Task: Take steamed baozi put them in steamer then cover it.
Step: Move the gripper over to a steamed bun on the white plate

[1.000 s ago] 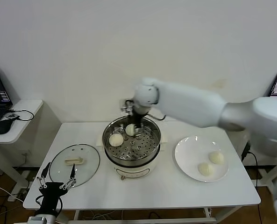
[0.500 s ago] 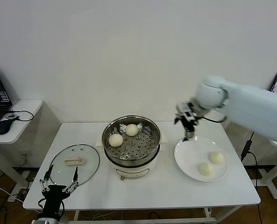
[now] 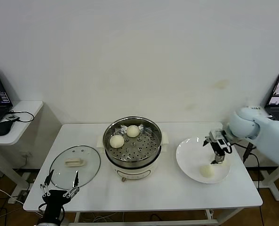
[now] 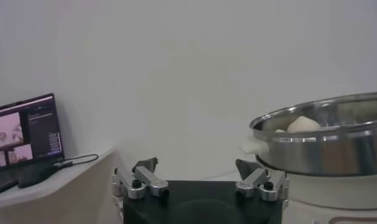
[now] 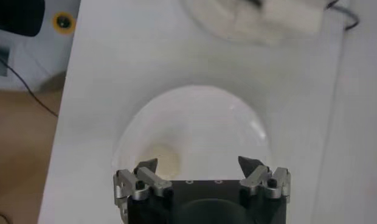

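- The steamer (image 3: pixel 132 146) stands at the middle of the white table (image 3: pixel 167 188), a shiny perforated steel basket on a cream-white electric pot.
- Two steamed baozi lie inside the steamer: one (image 3: pixel 116 141) on its left side, the other (image 3: pixel 133 131) toward its back rim.
- The cover (image 3: pixel 75 165), a clear glass lid with a beige oblong handle, lies flat on the table to the left of the steamer, near it but not touching.
- A white plate (image 3: pixel 188 162) sits on the table to the right of the steamer, apart from it.
- One baozi (image 3: pixel 206 171) shows plainly on the plate, toward its front; whether another lies under the arm cannot be told.
- The right gripper (image 3: pixel 218 157) hangs over the plate, right of the steamer, fingers pointing down; in the right wrist view its fingers (image 5: pixel 145 167) stand spread wide with nothing between them, the plate and a baozi (image 5: pixel 159 159) beneath.
- The left gripper (image 3: pixel 60 186) waits raised at the table's front edge, left of the steamer and just in front of the cover, fingers (image 4: pixel 146 166) apart and empty.
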Available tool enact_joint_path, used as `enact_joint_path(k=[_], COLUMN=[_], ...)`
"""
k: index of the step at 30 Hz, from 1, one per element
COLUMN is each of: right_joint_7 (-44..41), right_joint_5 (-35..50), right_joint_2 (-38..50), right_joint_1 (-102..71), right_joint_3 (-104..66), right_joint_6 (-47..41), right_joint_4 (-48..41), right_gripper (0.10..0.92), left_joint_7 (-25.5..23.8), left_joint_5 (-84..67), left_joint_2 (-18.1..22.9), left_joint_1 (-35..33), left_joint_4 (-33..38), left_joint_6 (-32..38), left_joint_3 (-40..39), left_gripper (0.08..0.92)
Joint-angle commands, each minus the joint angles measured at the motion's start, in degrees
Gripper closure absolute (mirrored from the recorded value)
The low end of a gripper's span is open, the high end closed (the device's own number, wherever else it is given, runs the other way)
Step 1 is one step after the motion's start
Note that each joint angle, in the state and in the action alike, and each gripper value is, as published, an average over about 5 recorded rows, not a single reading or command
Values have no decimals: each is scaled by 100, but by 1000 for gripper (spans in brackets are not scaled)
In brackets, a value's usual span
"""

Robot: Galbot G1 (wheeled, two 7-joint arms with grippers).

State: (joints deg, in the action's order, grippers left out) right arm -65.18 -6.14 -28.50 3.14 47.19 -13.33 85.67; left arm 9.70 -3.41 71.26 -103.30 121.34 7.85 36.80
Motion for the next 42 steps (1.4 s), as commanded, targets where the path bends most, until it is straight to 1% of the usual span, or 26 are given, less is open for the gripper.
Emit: enact_joint_path(k=[1,13,24,27,35,42], right_joint_7=[24,165,198,222,190,131], right_joint_5=[-563,-682,-788,-784,-779,-715], right_joint_2=[-38,-896,-1194,-1233,-1138,-986], right_joint_1=[-1491,-1473,-1488,-1473,-1363,-1285], right_joint_3=[-1107,-1101,-1046,-1048,-1025,-1025], right_joint_6=[239,263,256,231,189,159], right_joint_4=[-558,-1186,-1471,-1498,-1456,-1322], right_gripper=[202,203,207,229,318,424], left_joint_7=[1,2,4,5,7,8], left_joint_5=[20,6,-18,-26,-42,-45], left_joint_2=[1,5,1,-4,-1,-7], left_joint_1=[-37,-58,32,53,67,81], left_joint_4=[0,-37,-160,-182,-198,-198], left_joint_6=[1,11,15,16,22,27], left_joint_3=[17,97,111,114,119,110], left_gripper=[177,177,177,177,177,177])
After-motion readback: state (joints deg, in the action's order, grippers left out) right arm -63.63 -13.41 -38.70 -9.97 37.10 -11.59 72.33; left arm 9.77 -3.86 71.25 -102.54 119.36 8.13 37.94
